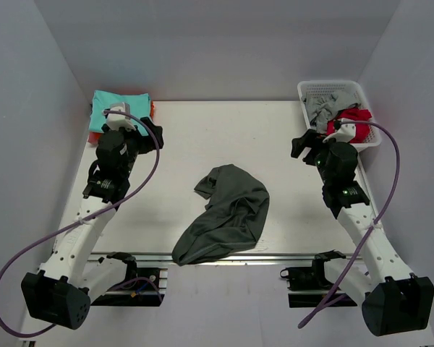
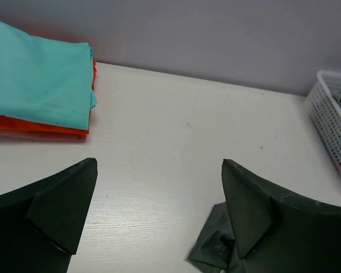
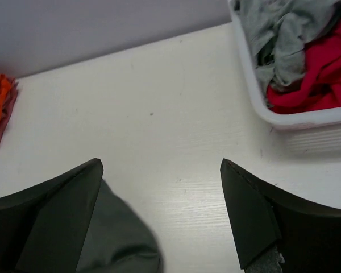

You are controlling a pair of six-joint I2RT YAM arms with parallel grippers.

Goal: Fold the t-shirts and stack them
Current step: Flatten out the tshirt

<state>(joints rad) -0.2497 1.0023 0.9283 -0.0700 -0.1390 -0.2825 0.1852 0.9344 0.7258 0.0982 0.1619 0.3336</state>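
A soft charcoal t-shirt (image 1: 224, 215) lies crumpled in a teardrop heap on the pale wood-grain table (image 1: 224, 130), at its near edge between the arms. A flat-folded teal t-shirt (image 1: 118, 108) tops an orange t-shirt (image 2: 40, 126) far left; a grey t-shirt (image 3: 284, 34) and a red t-shirt (image 3: 324, 68) bunch in the white mesh basket (image 1: 312, 90) far right. The left hand (image 1: 156, 134) and the right hand (image 1: 301, 144) hover over bare table, fingers wide apart, empty
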